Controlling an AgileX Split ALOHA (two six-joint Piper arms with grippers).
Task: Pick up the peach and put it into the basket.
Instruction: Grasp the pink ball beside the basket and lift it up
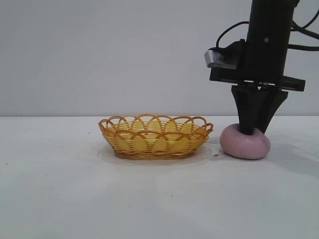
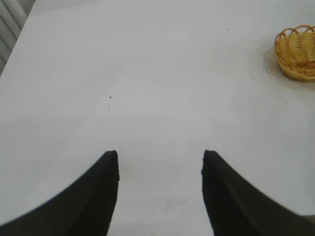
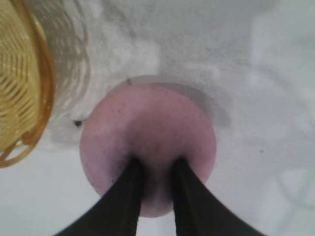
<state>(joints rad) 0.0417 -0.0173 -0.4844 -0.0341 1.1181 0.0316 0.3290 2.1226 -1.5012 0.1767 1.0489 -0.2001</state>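
The pinkish-mauve peach (image 1: 245,145) lies on the white table just to the right of the yellow wicker basket (image 1: 154,137). My right gripper (image 1: 253,131) comes straight down onto its top. In the right wrist view both black fingers dig into the soft peach (image 3: 147,123), with a ridge of it pinched between them at the right gripper (image 3: 156,164). The peach still rests on the table. The basket's rim (image 3: 29,98) is close beside it. My left gripper (image 2: 160,157) hangs open over bare table, with the basket (image 2: 298,51) far off.
The white table (image 1: 75,199) stretches wide to the left of and in front of the basket. A plain grey wall stands behind. A faint round mark rings the basket's foot.
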